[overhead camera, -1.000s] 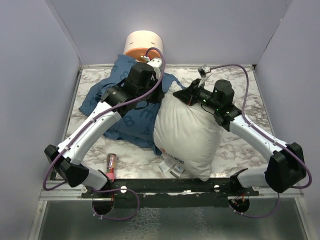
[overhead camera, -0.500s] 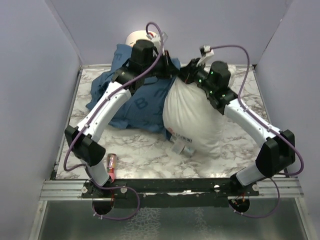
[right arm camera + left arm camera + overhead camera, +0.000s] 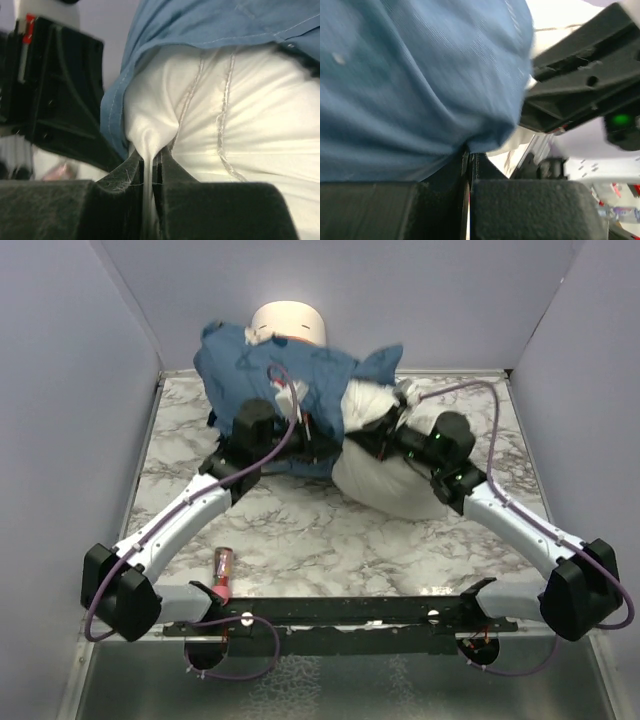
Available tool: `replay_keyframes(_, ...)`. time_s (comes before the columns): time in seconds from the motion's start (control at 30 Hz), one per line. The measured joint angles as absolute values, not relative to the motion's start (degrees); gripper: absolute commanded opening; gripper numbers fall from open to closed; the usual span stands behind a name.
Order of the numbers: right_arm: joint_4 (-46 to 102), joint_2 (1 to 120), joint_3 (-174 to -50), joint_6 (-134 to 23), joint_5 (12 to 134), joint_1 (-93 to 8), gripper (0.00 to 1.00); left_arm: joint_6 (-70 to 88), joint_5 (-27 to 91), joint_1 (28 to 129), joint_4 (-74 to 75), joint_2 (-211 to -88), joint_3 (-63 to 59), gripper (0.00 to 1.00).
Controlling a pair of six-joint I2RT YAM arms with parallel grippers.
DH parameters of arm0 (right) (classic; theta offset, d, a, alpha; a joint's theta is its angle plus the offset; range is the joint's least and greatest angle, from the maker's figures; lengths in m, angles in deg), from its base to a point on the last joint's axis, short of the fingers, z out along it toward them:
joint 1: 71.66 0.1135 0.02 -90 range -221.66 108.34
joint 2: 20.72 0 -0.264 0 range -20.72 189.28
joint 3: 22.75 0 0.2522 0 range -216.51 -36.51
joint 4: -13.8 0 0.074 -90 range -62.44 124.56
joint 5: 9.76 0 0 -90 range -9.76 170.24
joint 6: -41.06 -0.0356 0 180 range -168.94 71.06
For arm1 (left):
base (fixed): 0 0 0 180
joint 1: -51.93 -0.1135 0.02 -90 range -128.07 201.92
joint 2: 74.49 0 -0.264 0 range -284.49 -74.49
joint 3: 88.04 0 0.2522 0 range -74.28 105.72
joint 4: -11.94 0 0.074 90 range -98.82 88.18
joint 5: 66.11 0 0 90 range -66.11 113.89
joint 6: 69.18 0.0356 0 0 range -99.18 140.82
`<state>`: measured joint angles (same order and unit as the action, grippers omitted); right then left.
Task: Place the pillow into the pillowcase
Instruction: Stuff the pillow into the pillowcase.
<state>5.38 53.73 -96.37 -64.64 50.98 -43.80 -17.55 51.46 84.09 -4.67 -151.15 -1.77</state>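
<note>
The blue pillowcase [image 3: 270,370] hangs bunched at the back of the table, and its edge lies over the far end of the white pillow [image 3: 395,485]. In the left wrist view the pillowcase [image 3: 410,80] fills the upper left of the frame, and my left gripper [image 3: 468,162] is shut on a fold of it. My right gripper [image 3: 149,162] is shut on a pinch of pillow [image 3: 240,120] fabric, just under the pillowcase [image 3: 225,20] hem. From above, the left gripper [image 3: 312,430] and the right gripper [image 3: 372,432] sit close together at the pillowcase's edge.
A cream-and-orange cylinder [image 3: 288,320] stands behind the pillowcase at the back wall. A small red bottle [image 3: 223,570] lies on the marble table [image 3: 300,530] near the left arm's base. Purple walls close in on three sides.
The pillowcase has been raised and drawn over the pillow's far end. The pillow slid back and to the right, and its label end no longer shows. Both arms drew nearer.
</note>
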Motion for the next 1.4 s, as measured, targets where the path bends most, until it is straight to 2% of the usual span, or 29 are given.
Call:
replay_keyframes(0.1,10.0,50.2,-83.8,-63.0,49.1,-39.4,0.23,-18.8,51.2,85.0,-3.6,-145.9,-18.7,0.00)
replay_keyframes(0.17,13.9,48.6,-80.8,-62.2,47.8,-36.7,0.34,-20.7,51.2,85.7,-2.6,-143.7,-27.4,0.00)
replay_keyframes(0.23,19.1,44.6,-80.7,-61.3,46.6,-34.6,0.48,-21.6,51.2,86.4,-2.2,-140.8,-31.0,0.00)
replay_keyframes(0.33,26.0,38.9,-86.2,-60.1,45.2,-33.7,0.68,-22.0,51.0,86.8,-1.3,-135.9,-32.3,0.00)
replay_keyframes(0.47,34.5,37.3,-101.2,-56.8,48.1,-33.6,0.93,-21.9,50.4,86.8,0.8,-134.2,-32.0,0.00)
replay_keyframes(0.53,39.4,38.1,-109.0,-54.5,52.6,-33.6,0.99,-21.9,50.1,86.6,1.6,-134.1,-32.0,0.00)
replay_keyframes(0.67,47.5,40.4,-117.3,-49.6,62.0,-35.8,1.00,-21.9,49.8,86.5,2.2,-133.6,-32.0,0.00)
replay_keyframes(0.8,54.2,42.4,-115.1,-47.7,62.6,-47.0,0.98,-21.7,49.8,86.5,2.1,-133.2,-32.0,0.00)
replay_keyframes(0.93,58.5,47.8,-108.7,-47.0,60.3,-51.4,0.80,-21.6,49.8,86.5,2.0,-132.7,-32.0,0.00)
replay_keyframes(1.0,59.5,50.6,-106.7,-46.3,57.7,-51.4,0.55,-21.4,49.8,86.5,1.8,-132.7,-32.0,0.00)
replay_keyframes(1.07,59.2,52.4,-105.6,-46.0,55.2,-51.5,0.23,-21.1,49.8,86.5,1.1,-132.7,-32.0,0.00)
replay_keyframes(1.13,56.7,53.1,-103.6,-46.4,51.2,-51.3,0.08,-20.8,49.9,86.5,1.0,-132.7,-32.0,0.00)
replay_keyframes(1.23,51.8,53.4,-101.2,-49.2,48.7,-49.1,0.01,-19.7,50.4,86.6,1.1,-132.8,-32.0,0.00)
replay_keyframes(1.33,44.7,55.8,-99.1,-53.3,48.4,-44.0,0.01,-17.2,50.6,86.9,0.3,-133.7,-31.4,0.00)
replay_keyframes(1.37,40.7,57.3,-97.9,-55.4,48.6,-41.8,0.01,-16.2,50.7,87.0,-0.7,-134.2,-31.0,0.05)
replay_keyframes(1.4,37.9,58.2,-97.0,-57.0,48.6,-40.7,0.01,-15.1,50.7,87.1,-1.9,-134.6,-30.6,0.13)
